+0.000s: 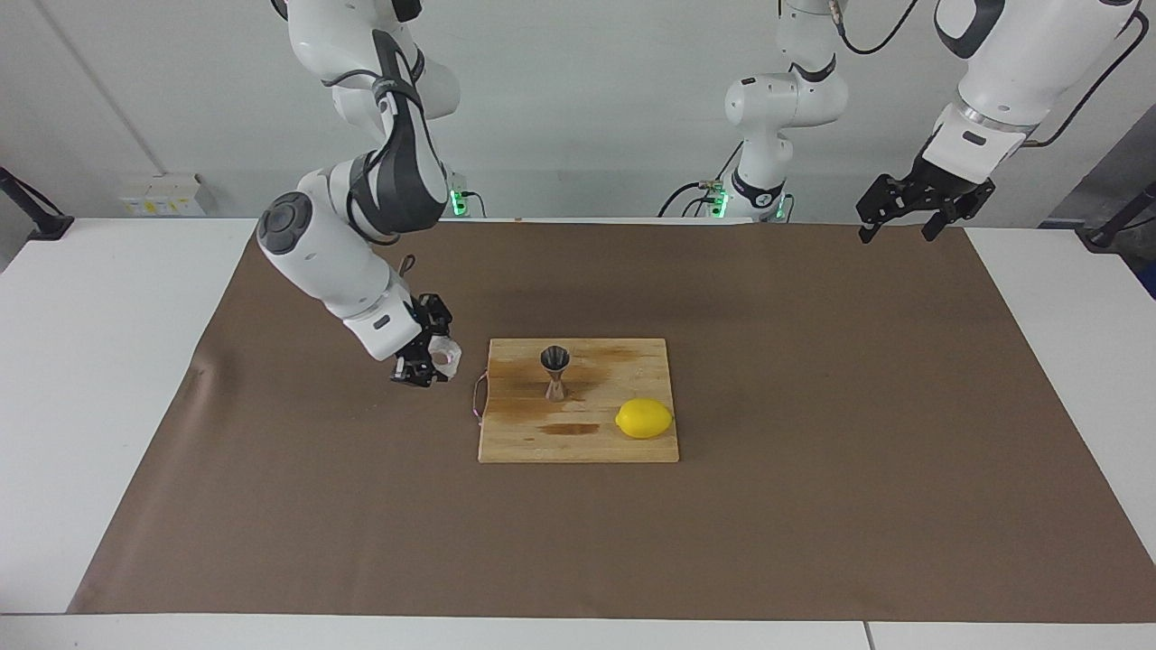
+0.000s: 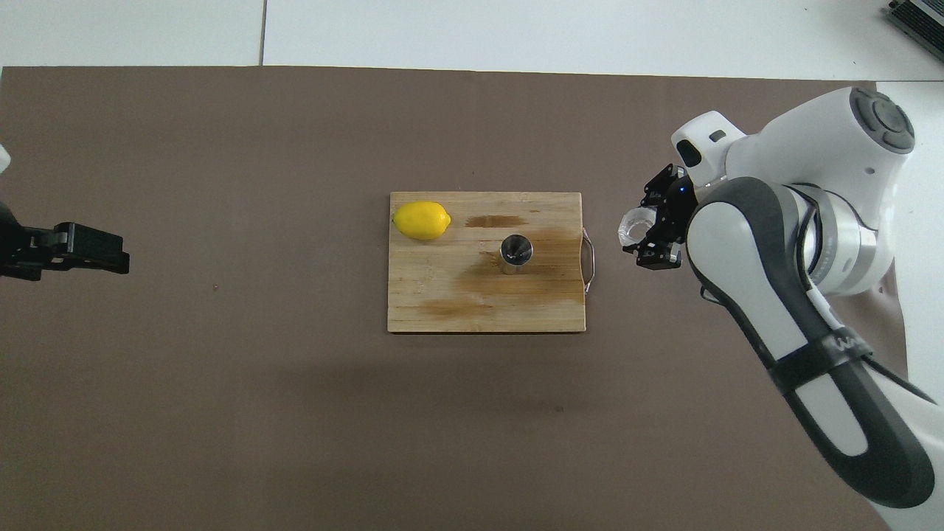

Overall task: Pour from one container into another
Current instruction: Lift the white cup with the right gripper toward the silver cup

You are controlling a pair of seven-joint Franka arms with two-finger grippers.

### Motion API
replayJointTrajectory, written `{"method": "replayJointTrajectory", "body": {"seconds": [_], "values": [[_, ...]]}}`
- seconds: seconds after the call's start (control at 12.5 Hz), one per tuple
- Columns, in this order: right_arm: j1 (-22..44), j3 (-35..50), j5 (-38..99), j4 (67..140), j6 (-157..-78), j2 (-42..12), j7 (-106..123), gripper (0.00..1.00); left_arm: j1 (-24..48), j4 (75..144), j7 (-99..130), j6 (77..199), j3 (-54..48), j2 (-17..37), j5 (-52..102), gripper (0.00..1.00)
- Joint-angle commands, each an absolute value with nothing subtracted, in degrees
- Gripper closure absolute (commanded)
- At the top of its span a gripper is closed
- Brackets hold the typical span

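I see the right end effector (image 1: 432, 359) clamped on the small clear bumpy glass cup (image 1: 444, 356), raised beside the wooden board's (image 1: 578, 442) handle; the shiny steel hourglass jigger (image 1: 554, 370) stands on the board; left end effector (image 1: 903, 217) waits, fingers apart

White table (image 1: 108, 361), brown mat (image 1: 813, 451); wooden board (image 1: 596, 442) on mat

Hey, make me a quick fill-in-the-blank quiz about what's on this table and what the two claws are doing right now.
1. The right claw is shut on the glass ____.
2. The steel jigger stands upright on the wooden ____.
3. The yellow fruit on that board is a ____.
4. The left claw, holding nothing, is ____.

Missing words: cup; cutting board; lemon; open
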State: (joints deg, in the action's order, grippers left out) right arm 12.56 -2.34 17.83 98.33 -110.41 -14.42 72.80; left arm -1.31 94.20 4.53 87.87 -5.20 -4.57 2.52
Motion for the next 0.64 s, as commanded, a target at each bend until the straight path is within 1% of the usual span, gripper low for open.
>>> {"method": "replayJointTrajectory", "body": {"seconds": [0.0,0.08,0.32,0.48,0.56], "values": [[16.9,-2.4,14.7,95.9,-109.0,-14.5,65.4,0.59,-2.0,95.1,4.3,87.3,-5.5,-5.8,1.8,0.00],[19.3,-2.4,13.5,95.9,-109.5,-14.5,63.9,0.59,-2.0,95.1,4.3,87.2,-5.5,-5.8,1.8,0.00],[22.9,-2.4,6.2,96.0,-109.7,-14.1,60.8,0.61,-2.0,95.2,4.3,87.2,-5.5,-5.8,1.8,0.00],[23.6,-2.3,3.2,96.5,-111.8,-14.0,60.8,0.61,-2.0,95.1,4.3,87.2,-5.5,-5.8,1.8,0.00],[25.0,-2.3,2.6,96.4,-112.1,-14.1,60.6,0.61,-2.0,95.2,4.3,87.2,-5.5,-5.8,1.8,0.00]]}}
